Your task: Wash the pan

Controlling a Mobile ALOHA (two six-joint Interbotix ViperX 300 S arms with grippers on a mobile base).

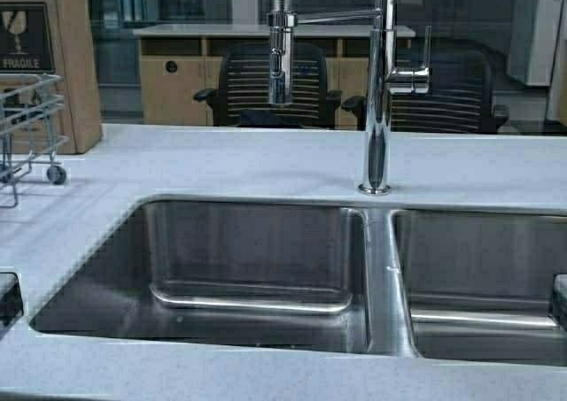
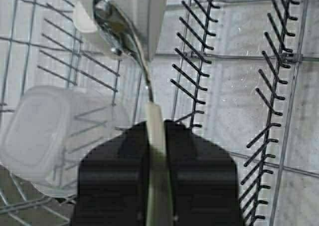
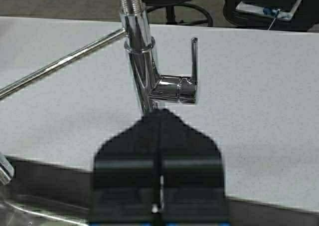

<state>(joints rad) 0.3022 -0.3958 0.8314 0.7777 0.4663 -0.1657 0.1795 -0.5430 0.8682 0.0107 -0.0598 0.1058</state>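
left gripper (image 2: 158, 186) clamped on the pan (image 2: 124, 16) handle, over the dish rack (image 2: 279, 86) | right gripper (image 3: 159, 151) pinched shut, facing the faucet (image 3: 149, 81)

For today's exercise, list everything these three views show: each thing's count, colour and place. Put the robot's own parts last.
Sink: one, two steel basins, in the counter.
Faucet: one, chrome, behind the divider.
Counter: one, pale speckled.
Rack: one, wire, counter's left.
Box: one, brown, behind the rack.
Chairs: two, black, beyond the counter.
Container: one, clear, in the rack.
Pan: one, cream, in the rack.
Left gripper: black, shut on the pan's handle.
Right gripper: black, shut, facing the faucet.
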